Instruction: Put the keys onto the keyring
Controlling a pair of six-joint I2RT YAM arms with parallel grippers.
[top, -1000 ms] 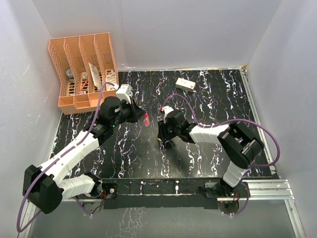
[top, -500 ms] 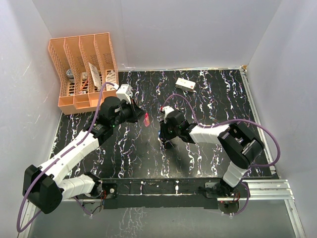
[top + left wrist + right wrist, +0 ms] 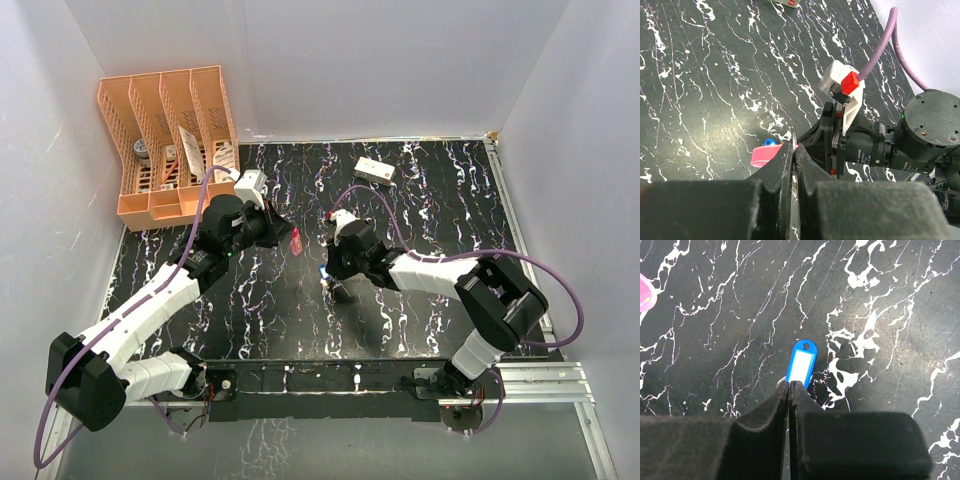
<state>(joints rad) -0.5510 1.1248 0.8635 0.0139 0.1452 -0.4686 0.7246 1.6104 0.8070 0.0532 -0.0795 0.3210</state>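
My left gripper is shut on the thin silvery keyring, held edge-on above the table. The pink key sticks out to the left at its fingertips. The blue key, with a white panel and a hole at its far end, lies on the black marbled table. My right gripper is shut at that key's near end, where a silvery bit peeks out beside one finger.
A white rectangular box lies at the back of the table. An orange file organizer stands at the back left corner. The right arm's wrist sits close beside my left fingertips.
The right gripper's jaws have gone from partly open to shut at the blue key's near end, and its forearm has shifted slightly. The left arm has not moved.
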